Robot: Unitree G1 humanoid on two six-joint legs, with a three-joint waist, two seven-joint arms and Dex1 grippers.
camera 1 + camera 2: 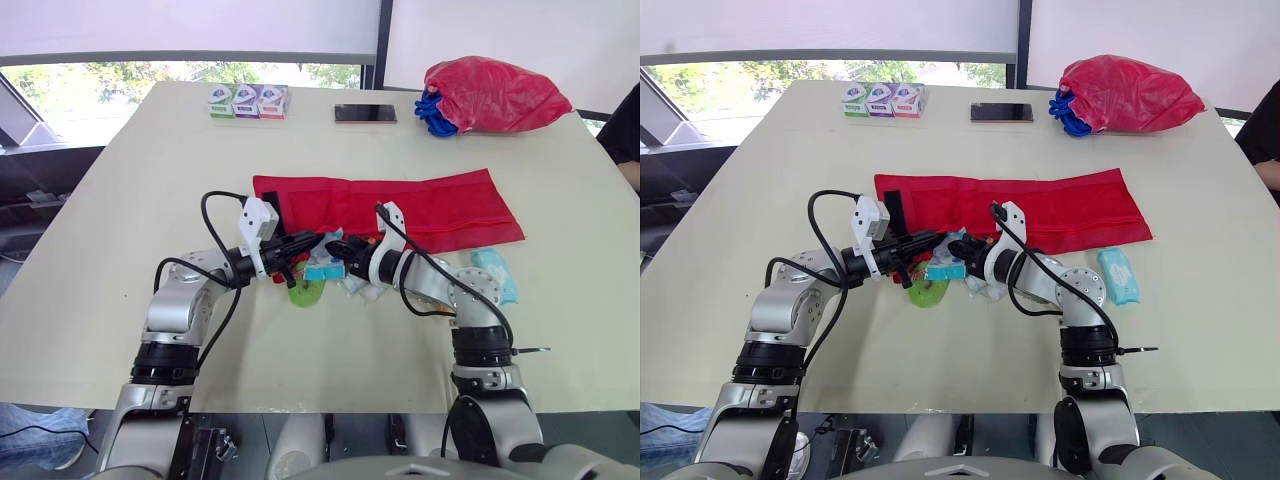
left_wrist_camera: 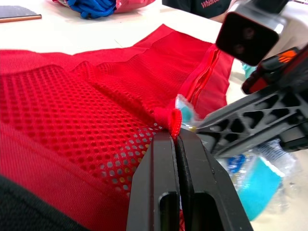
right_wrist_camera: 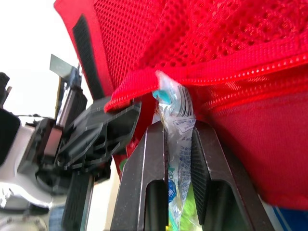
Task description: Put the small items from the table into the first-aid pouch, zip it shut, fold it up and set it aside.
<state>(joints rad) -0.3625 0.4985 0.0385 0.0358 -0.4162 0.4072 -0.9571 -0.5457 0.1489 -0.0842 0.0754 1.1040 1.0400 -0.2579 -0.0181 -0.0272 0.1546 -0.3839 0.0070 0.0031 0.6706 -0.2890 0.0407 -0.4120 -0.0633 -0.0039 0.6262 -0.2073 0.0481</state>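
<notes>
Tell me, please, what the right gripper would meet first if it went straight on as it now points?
Most likely the red first-aid pouch: the right gripper, jaws shut on a clear packet, points at its hemmed mesh edge, which the packet's tip seems to touch.

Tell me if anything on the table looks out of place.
One light-blue packet lies alone farther to the robot's right, apart from the small items heaped at the red pouch's near edge. Nothing looks spilled or damaged.
</notes>
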